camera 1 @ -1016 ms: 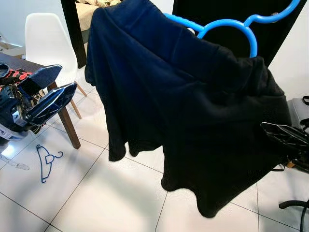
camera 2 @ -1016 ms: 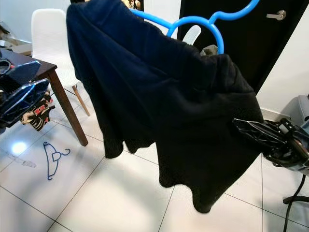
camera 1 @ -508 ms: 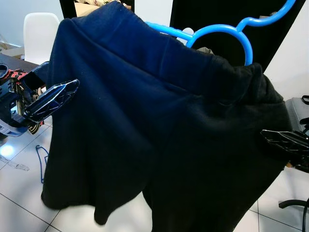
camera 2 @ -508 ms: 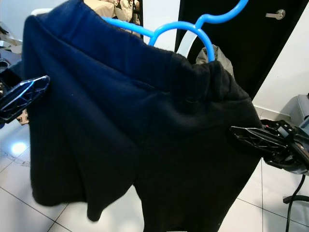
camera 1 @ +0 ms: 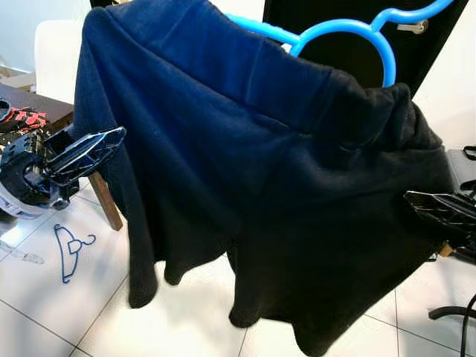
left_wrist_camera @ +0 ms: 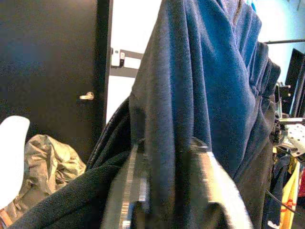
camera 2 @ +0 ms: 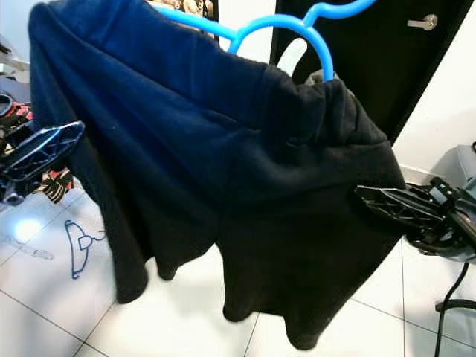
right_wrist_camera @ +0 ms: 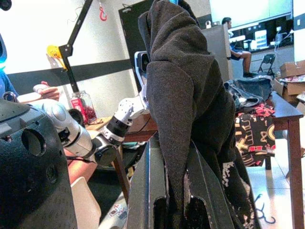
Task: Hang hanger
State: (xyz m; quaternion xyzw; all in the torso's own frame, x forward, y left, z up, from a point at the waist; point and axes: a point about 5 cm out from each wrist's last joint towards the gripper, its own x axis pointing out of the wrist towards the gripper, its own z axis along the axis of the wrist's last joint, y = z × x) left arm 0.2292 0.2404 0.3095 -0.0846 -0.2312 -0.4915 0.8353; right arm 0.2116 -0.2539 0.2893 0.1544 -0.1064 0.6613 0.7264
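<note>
Fingers: your left fingers (left_wrist_camera: pixel 138 191) were pinched on the shorts' (camera 1: pixel 260 171) left edge, cloth running between them in the wrist view; your right fingers (right_wrist_camera: pixel 157 191) were likewise clamped on the right edge. So both arms held the garment spread between them, in front of the head camera.

The blue hanger (camera 1: pixel 349 37) sat above the fingers, threaded under the waistband, its long axis running left to right and tilted. Its hook rose at the upper right toward the dark door (camera 2: pixel 372 44), closer to your right arm. Judgement: the lift had to go up and right, hook first.

Spare hanger (camera 1: pixel 71 249) lay on the floor, lower left, beside the worktop (camera 1: pixel 22 100).
</note>
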